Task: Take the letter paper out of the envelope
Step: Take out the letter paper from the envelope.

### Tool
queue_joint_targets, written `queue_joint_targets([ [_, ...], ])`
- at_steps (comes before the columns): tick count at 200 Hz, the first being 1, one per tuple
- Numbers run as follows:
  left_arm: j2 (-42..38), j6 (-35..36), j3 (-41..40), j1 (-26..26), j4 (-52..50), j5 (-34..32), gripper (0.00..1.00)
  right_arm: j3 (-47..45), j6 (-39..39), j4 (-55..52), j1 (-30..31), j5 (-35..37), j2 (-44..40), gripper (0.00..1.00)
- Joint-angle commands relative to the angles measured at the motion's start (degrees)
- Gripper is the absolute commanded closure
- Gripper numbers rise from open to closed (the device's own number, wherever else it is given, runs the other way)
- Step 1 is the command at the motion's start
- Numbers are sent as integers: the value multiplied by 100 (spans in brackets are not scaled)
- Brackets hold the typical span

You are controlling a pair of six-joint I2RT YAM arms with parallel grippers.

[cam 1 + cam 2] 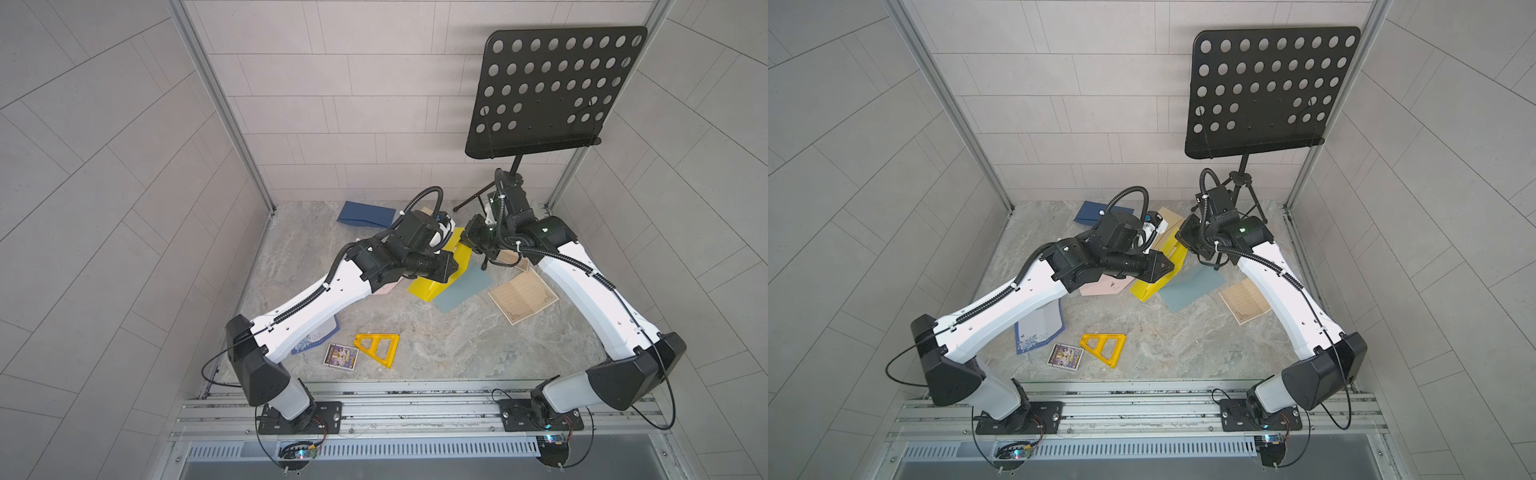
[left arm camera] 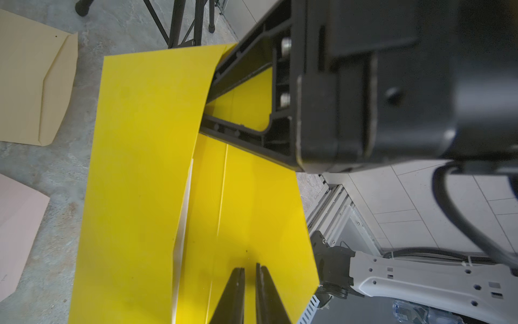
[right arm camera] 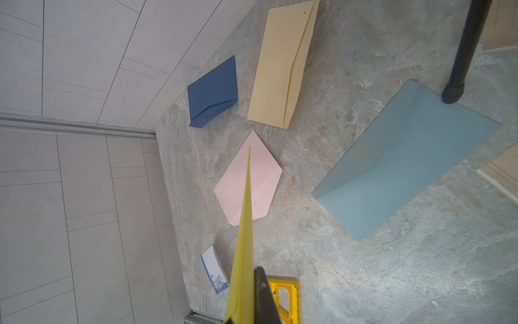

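Over the marbled worktop (image 1: pixel 436 345), the right gripper (image 3: pixel 252 280) holds up the yellow envelope (image 2: pixel 140 168) in clamped jaws, the left gripper (image 2: pixel 249 269), jaws barely parted, hovers near the peeking letter paper (image 2: pixel 186 202), and pinching that sheet looks next.

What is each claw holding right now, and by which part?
The right claw is shut on the yellow envelope, pinching one edge. The left claw grips nothing.
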Motion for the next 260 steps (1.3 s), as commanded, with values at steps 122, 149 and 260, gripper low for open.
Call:
queue_joint_targets([
  [122, 289, 759, 494, -142, -850, -1137, 67, 91, 389, -114, 33, -208, -27, 100],
  [149, 284, 780, 516, -154, -873, -1077, 67, 125, 421, -169, 33, -181, -12, 100],
  [260, 503, 1402, 850, -529, -1573, -2456, 68, 66, 939, -370, 28, -109, -165, 100],
])
